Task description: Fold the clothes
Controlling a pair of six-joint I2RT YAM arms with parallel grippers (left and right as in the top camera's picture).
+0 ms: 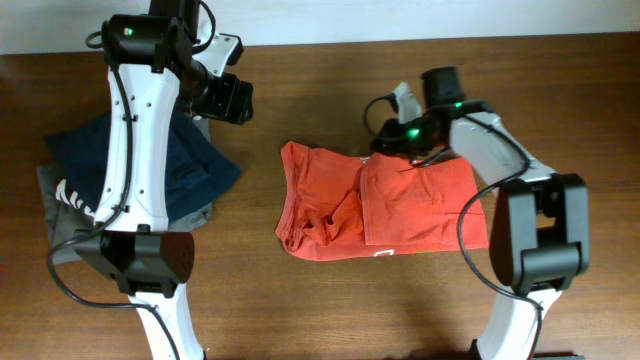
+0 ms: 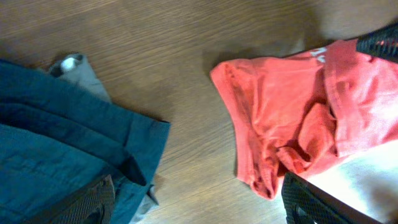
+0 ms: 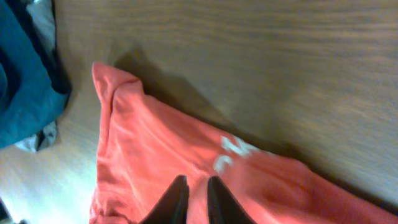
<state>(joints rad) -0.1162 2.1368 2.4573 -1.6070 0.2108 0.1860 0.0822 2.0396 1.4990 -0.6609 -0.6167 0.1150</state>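
The clothes, an orange-red T-shirt (image 1: 380, 205), lie partly folded at the table's middle, the left part crumpled and a flat flap over the right part. White lettering (image 3: 230, 155) shows near its far edge. My right gripper (image 1: 408, 150) is low over the shirt's far edge. In the right wrist view its gripper (image 3: 198, 186) has the fingers a narrow gap apart, with the shirt (image 3: 155, 155) showing in the gap and no fold pinched that I can see. My left gripper (image 1: 235, 100) hangs open and empty above the bare table left of the shirt (image 2: 280, 118).
A navy blue garment (image 1: 190, 165) lies on a grey folded garment (image 1: 60, 215) at the left, under the left arm. The left wrist view shows the navy garment (image 2: 56, 143) beside bare wood. The table's far edge runs well beyond both grippers.
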